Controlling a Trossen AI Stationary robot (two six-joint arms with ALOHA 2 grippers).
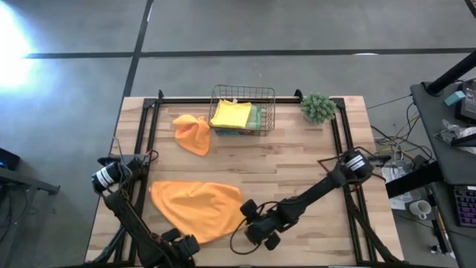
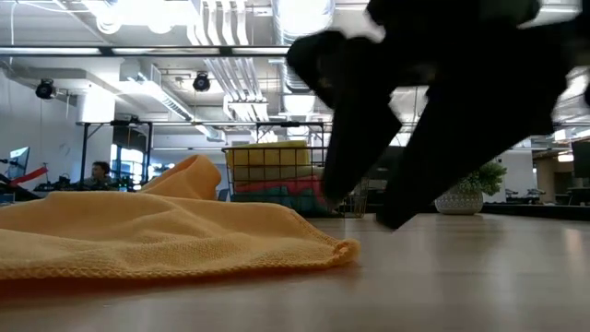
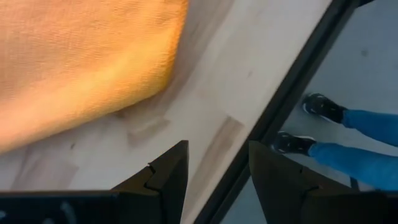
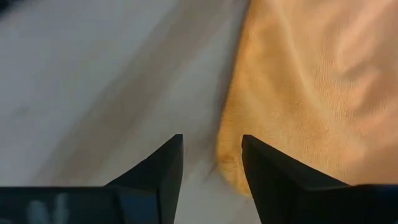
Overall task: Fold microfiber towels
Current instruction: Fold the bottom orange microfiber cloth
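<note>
Both open and empty: right gripper (image 1: 256, 223) beside soft orange microfiber towel's (image 1: 197, 209) corner, left gripper (image 1: 181, 240) at its near edge, apparently poised for folding

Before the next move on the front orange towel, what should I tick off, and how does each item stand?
1. Right end effector open and holding nothing: ok; the front orange towel lies just beyond its fingertips.
2. Left end effector open and holding nothing: ok; it sits at the table's front edge.
3. Front orange towel flat and ready to fold: not ok; it looks rumpled and uneven.
4. Second orange towel clear of the work area: ok; it lies bunched beside the wire basket.
5. Person's feet near the table: cannot tell if they are at a safe distance.
</note>
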